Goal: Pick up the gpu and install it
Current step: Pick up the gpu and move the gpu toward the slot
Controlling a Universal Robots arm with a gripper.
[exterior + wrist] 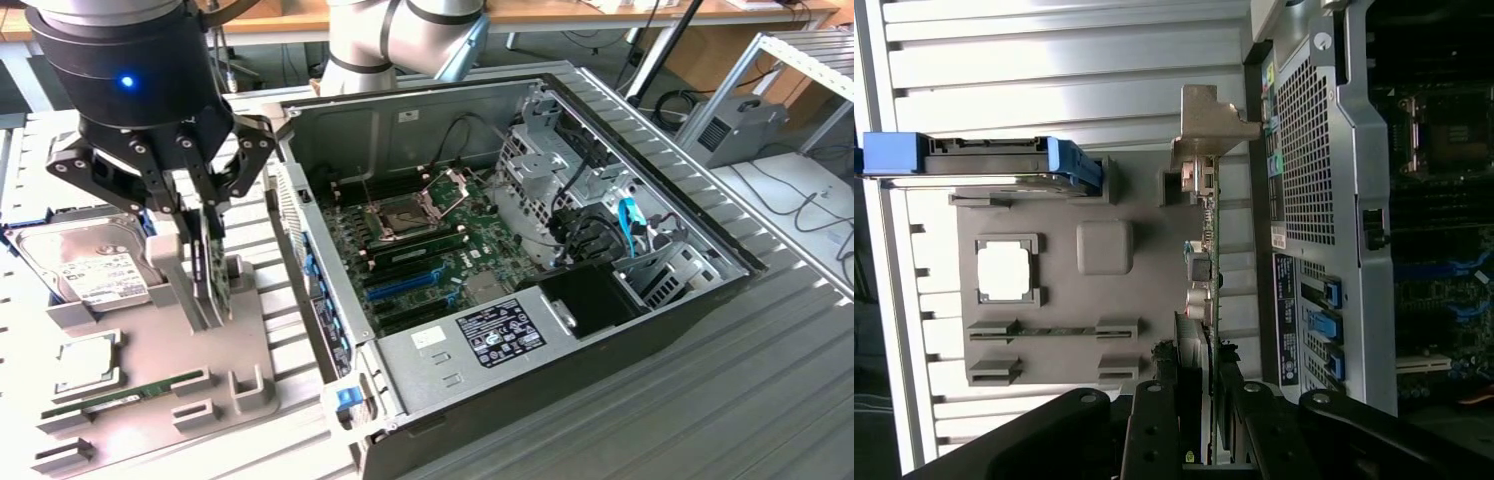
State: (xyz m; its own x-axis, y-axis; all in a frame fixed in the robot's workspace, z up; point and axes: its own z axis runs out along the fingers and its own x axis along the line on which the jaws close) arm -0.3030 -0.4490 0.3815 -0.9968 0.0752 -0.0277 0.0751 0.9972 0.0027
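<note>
While the gripper (pixel 203 232) pinches the graphics card (pixel 216 280) standing edgewise in the holder (pixel 154 420) beneath it, pickup appears in hand, calling for a straight lift clear of the slot.

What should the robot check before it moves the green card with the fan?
1. gpu standing on edge in its holder on the gray tray: ok.
2. gripper lined up right over the gpu: ok.
3. gpu lifted out of the tray: not ok, it sits in the holder.
4. computer case open, inside showing: ok.
5. blue slots inside the case free of cards: ok.
</note>
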